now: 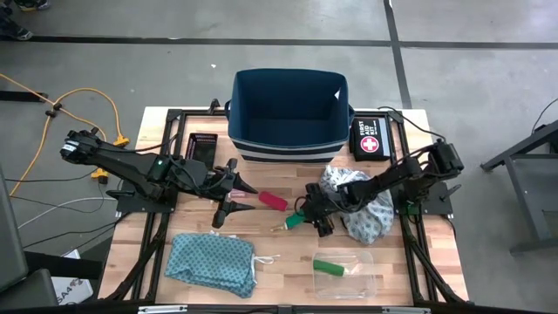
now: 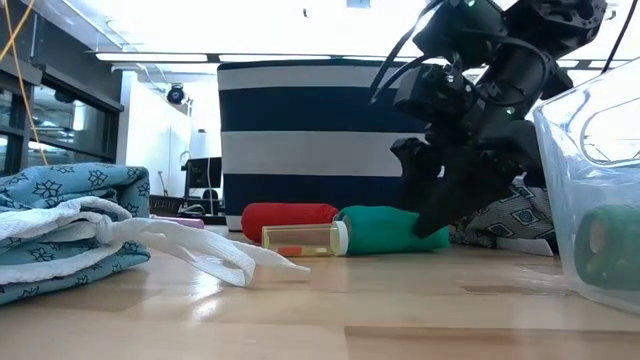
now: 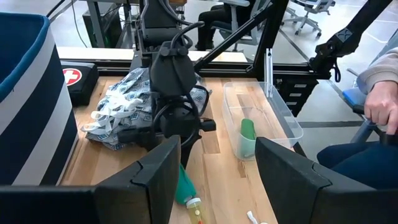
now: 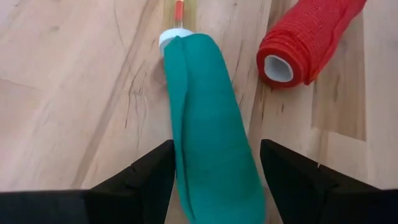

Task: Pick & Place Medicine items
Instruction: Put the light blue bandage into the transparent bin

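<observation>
Low view, nearest first: the clear plastic box (image 2: 590,200) is cut off at the frame edge, and the green roll (image 2: 610,245) inside it is only a blur through the wall. Opposite it lies the teal patterned pouch (image 2: 60,225) with its white drawstring. Behind these, three medicine items lie together: one small vial (image 2: 305,238) with orange contents, one red roll (image 2: 290,218), and one green roll (image 2: 385,230) whose far end is hidden by the right gripper (image 2: 440,200). That makes two green rolls, one red, one vial.

From the right wrist, the gripper's fingers (image 4: 140,180) stand apart on either side of this green roll (image 4: 208,143), not pressing it; the vial's cap (image 4: 169,37) is just beyond the roll's end and the red roll (image 4: 305,43) lies beside it.

Seen from above, the left gripper (image 1: 228,199) is over the wood beside the red roll, its fingers spread with nothing between them. The grey patterned pouch (image 1: 366,209) is partly covered by the right arm. Farther back stand the striped navy bin (image 1: 288,113) and the black first aid pouch (image 1: 370,139). A person's hand (image 3: 382,109) shows at the left wrist view's edge, cut off
</observation>
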`<state>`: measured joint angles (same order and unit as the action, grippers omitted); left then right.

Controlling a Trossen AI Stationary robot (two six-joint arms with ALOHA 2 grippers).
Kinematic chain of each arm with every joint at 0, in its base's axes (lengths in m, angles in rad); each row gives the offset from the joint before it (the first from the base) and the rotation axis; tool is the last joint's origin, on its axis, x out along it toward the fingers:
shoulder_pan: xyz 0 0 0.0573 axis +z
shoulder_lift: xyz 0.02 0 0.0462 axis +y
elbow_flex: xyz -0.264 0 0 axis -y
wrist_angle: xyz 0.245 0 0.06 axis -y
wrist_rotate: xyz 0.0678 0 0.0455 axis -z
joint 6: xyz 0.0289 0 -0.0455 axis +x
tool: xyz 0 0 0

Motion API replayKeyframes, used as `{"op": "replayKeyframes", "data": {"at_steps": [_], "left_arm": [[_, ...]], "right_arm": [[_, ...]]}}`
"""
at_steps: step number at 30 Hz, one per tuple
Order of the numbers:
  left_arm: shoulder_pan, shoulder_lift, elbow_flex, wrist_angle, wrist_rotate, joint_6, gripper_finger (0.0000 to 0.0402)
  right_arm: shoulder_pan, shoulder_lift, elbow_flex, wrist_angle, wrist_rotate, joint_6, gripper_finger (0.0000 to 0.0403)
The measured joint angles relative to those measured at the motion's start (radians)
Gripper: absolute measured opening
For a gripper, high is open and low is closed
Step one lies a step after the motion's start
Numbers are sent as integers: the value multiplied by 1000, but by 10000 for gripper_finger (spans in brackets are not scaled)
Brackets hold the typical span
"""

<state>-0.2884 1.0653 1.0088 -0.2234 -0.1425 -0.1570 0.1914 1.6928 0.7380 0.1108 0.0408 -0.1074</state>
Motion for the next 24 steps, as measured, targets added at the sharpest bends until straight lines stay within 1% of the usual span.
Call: {"op": "replayKeyframes", "data": {"at_steps": [4,11,20,24], "left_arm": [[0,0,0,0,0,0,199],[0,0,0,0,0,0,199],[0,0,0,0,0,0,199],[0,0,0,0,0,0,199]], "right_arm": [[-17,0,0,-2,-39,15,224],[-24,0,0,-3,-48,32,220],[-24,0,0,-6,-48,32,165],[-24,0,0,-6,-48,32,152]]}}
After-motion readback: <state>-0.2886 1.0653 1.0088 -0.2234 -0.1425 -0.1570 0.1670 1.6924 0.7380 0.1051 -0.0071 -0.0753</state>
